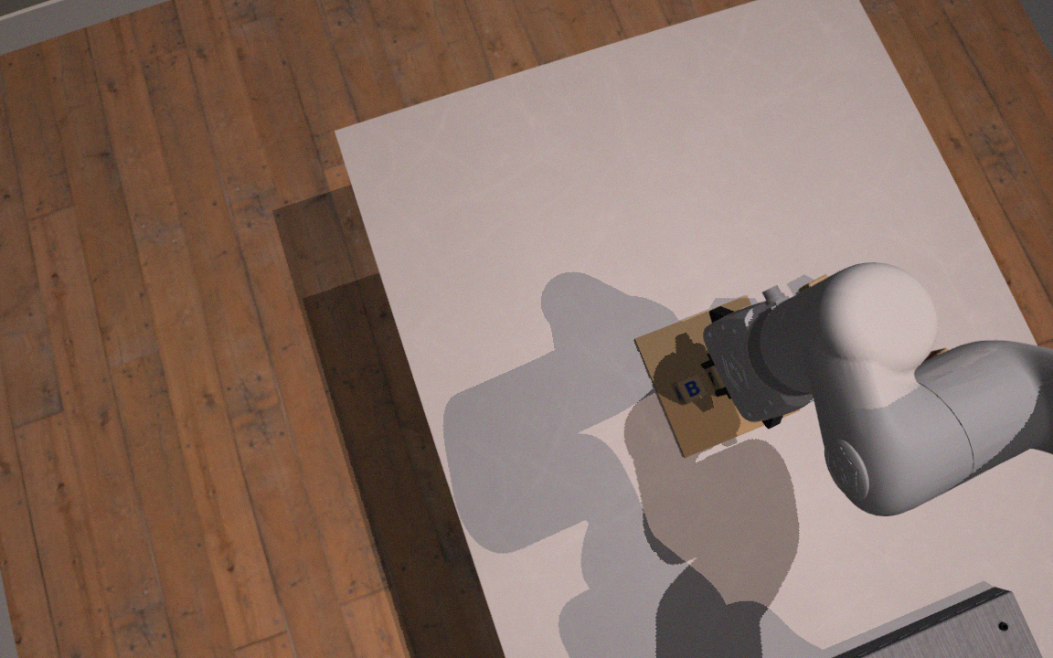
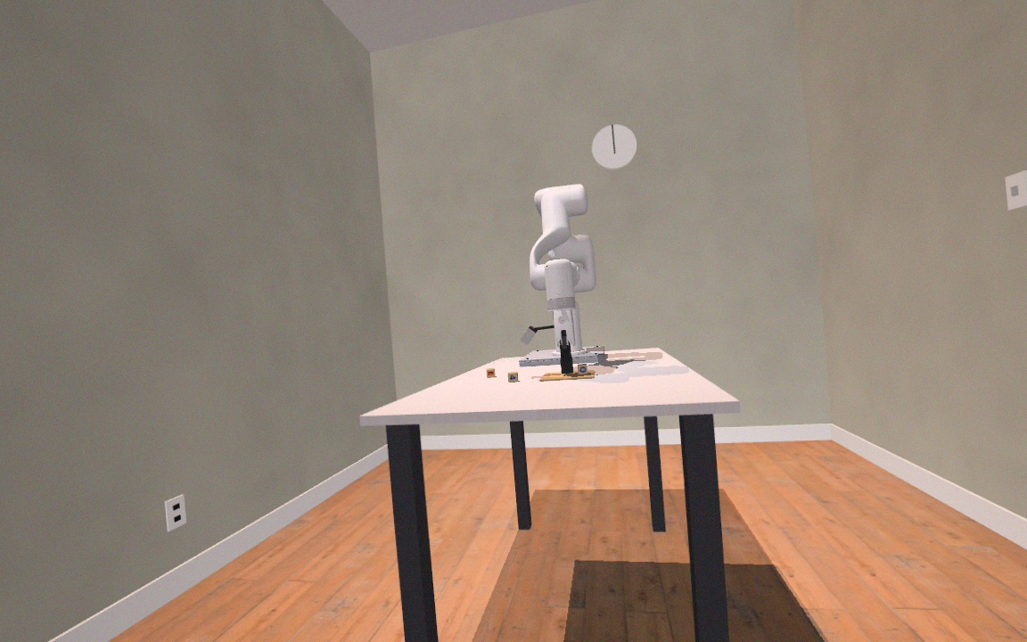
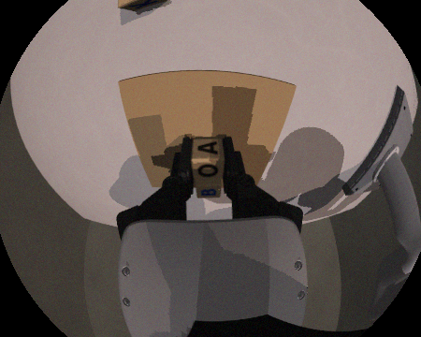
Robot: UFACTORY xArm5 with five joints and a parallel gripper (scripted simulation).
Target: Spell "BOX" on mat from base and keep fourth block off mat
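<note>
My gripper [image 1: 714, 378] [image 2: 566, 372] [image 3: 207, 149] is shut on the O block [image 3: 208, 170], low over the tan mat [image 1: 697, 438] [image 2: 549, 378] [image 3: 182, 89]. The O is on its top face and an A shows on a side face. Whether it touches the mat is hidden. The B block [image 1: 691, 388] [image 2: 582, 368] [image 3: 209, 192] lies on the mat with a blue B on top, close beside the O block. Both letters point the same way in the wrist view. Two more blocks stand off the mat: one with a blue mark [image 2: 513, 376] and one with a red mark [image 2: 490, 373].
The arm hides much of the mat's right side in the top view. A blue-marked block [image 3: 142, 4] is cut off at the wrist view's top edge. The robot's metal base plate [image 1: 963, 630] [image 3: 404, 119] stands on the white table [image 1: 596, 187].
</note>
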